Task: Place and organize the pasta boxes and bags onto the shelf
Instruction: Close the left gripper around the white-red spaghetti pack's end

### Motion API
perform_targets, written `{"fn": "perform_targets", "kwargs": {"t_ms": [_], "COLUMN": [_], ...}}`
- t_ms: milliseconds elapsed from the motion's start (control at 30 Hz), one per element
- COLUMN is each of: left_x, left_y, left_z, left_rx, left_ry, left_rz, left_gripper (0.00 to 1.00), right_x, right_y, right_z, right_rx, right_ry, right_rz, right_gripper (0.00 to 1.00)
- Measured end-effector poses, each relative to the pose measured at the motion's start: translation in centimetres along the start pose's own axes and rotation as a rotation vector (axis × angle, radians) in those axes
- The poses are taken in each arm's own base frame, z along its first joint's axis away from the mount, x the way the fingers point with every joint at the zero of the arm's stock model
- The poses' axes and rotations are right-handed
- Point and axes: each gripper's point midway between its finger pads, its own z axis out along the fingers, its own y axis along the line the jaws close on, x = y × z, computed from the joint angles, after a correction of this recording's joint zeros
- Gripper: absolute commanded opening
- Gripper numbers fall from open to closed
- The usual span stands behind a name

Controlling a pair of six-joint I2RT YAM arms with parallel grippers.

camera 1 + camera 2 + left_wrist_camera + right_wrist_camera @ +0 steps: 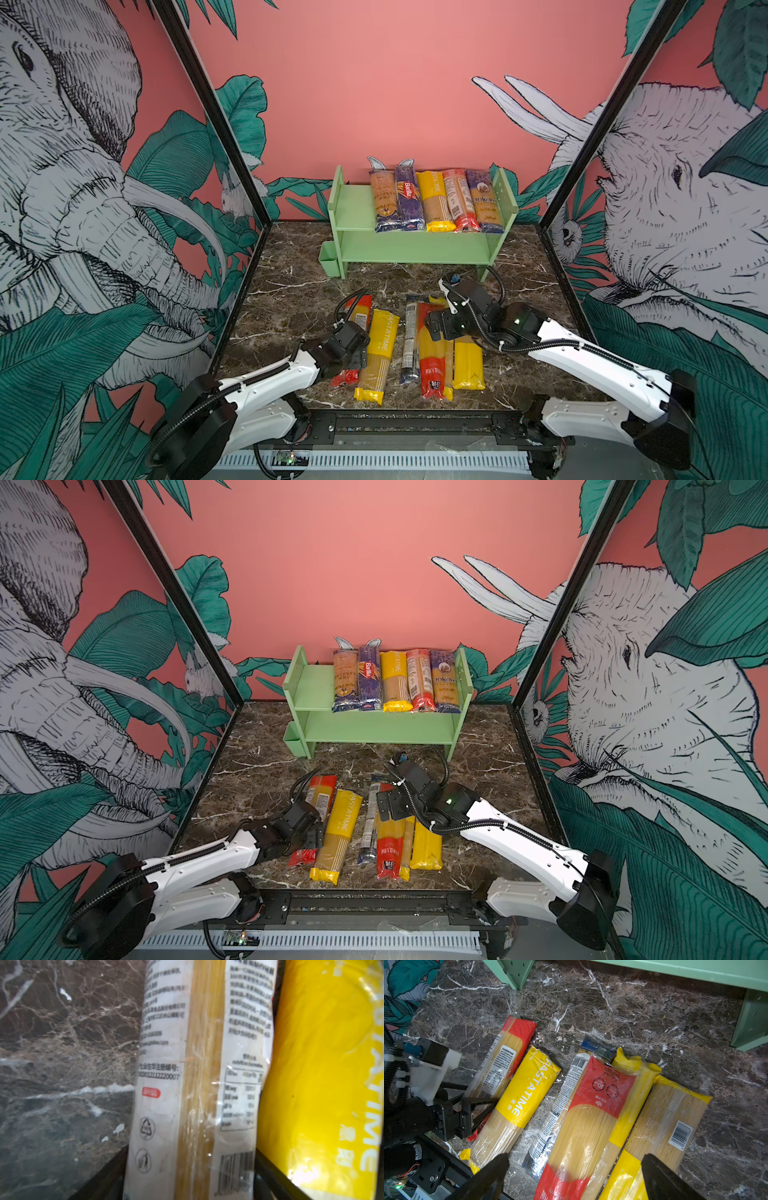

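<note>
The pale green shelf [357,245] [320,725] stands at the back. Its upper tier holds several spaghetti packs side by side, among them a dark blue Barilla [407,199]. Several more packs lie on the marble in front. My left gripper [358,360] [191,1149] [471,1097] is down over the leftmost, red-ended pack [362,316] [162,1064] [508,1053], closing on it, a finger along each long side. A yellow Pastatime pack [380,353] [322,1064] lies beside it. My right gripper [436,328] [575,1157] hangs open above a red-banded pack [587,1126].
A small green cup [328,257] hangs on the shelf's left side. A dark-blue-ended pack [556,1105] and yellow-ended packs [664,1122] crowd the red-banded one. Patterned walls close in left, right and back. A black rail [415,424] runs along the front edge.
</note>
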Motion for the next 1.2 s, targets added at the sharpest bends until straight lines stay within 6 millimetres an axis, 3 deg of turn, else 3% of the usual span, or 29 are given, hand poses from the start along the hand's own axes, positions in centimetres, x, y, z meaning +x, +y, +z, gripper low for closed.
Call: {"fn": "perform_targets", "kwargs": {"t_ms": [133, 300, 433, 633, 967, 1200], "left_x": [0.0, -0.7, -2.0, -2.2, 0.2, -3.2], "left_y": [0.3, -0.3, -1.6, -1.5, 1.5, 0.5], "left_z": [0.2, 0.5, -0.2, -1.1, -4.6, -10.1], "left_rx": [0.009, 0.037, 0.079, 0.082, 0.001, 0.037], "left_ry": [-0.032, -0.07, -0.1, -0.095, 0.008, -0.067], "left_rz": [-0.019, -0.043, -0.055, -0.031, 0.079, 0.124], "left_gripper": [0.59, 0.2, 0.0, 0.0, 0.0, 0.0], "right_x": [0.3, 0.2, 0.0, -0.1, 0.0, -0.1], "right_y": [0.0, -0.1, -0.2, -0.4, -0.4, -0.5], "right_z": [-0.1, -1.2, -2.1, -2.6, -2.6, -2.7], "right_rx": [-0.008, -0.023, -0.035, -0.036, -0.031, -0.029], "right_ry": [0.003, -0.024, -0.045, -0.056, -0.054, -0.057], "right_rz": [0.001, 0.01, 0.019, 0.031, 0.031, 0.031], "right_gripper": [0.99, 0.99, 0.99, 0.99, 0.99, 0.99]}}
